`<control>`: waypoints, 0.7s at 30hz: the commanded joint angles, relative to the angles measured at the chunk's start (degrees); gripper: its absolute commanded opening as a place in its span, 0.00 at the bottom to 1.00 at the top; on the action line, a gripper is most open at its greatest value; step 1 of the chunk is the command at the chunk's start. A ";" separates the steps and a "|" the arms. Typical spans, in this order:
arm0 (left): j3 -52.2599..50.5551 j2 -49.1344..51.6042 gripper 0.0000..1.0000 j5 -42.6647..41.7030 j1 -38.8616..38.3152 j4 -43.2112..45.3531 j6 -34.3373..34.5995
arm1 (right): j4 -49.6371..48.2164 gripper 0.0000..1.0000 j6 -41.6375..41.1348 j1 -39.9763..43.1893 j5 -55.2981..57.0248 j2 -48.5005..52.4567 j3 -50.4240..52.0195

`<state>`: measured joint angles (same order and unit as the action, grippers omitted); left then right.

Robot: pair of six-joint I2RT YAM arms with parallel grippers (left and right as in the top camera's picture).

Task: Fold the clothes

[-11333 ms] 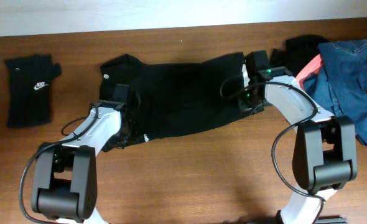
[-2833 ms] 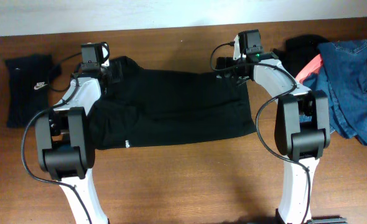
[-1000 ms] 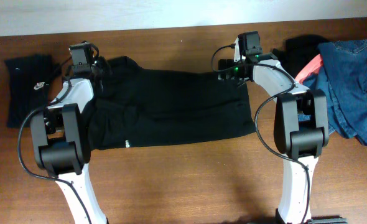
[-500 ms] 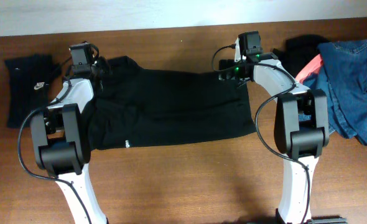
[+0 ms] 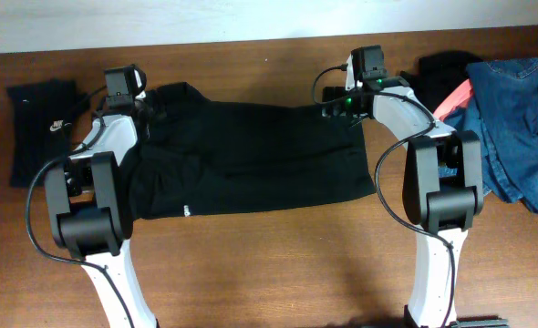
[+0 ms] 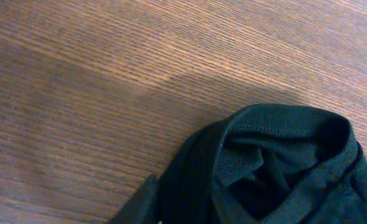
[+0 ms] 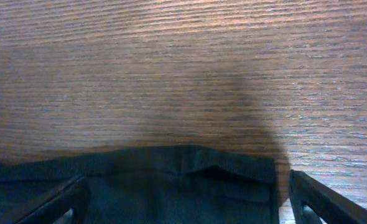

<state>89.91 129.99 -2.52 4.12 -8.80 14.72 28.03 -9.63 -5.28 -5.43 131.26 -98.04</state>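
Open desk (image 5: pixel 269 273) stretches along the near edge in front of the spread shirt (image 5: pixel 251 155), with a narrower bare strip behind it. A folded black piece (image 5: pixel 41 128) closes off the left end and a denim heap (image 5: pixel 515 100) the right, while the left arm (image 5: pixel 91 196) and right arm (image 5: pixel 442 182) stand at the shirt's sides.
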 commanded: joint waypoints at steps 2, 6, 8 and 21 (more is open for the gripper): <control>1.03 0.50 0.13 -0.31 -0.26 0.68 -1.18 | 0.48 0.95 -0.09 0.48 0.11 1.22 -0.28; 1.64 0.50 0.01 -0.26 -0.11 0.74 -1.64 | 1.44 0.89 -0.07 0.48 0.11 0.59 -0.66; 2.29 0.50 0.01 -0.28 -0.04 0.44 -1.62 | 3.32 0.82 -0.07 0.48 0.11 -0.50 -1.62; 4.07 0.48 0.01 -0.31 -0.09 -0.90 -1.60 | 6.23 0.87 0.94 0.31 0.74 -2.82 -2.89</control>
<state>92.55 129.99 -2.61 3.99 -9.69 13.89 35.18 -9.19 -5.02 -5.41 130.19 -99.55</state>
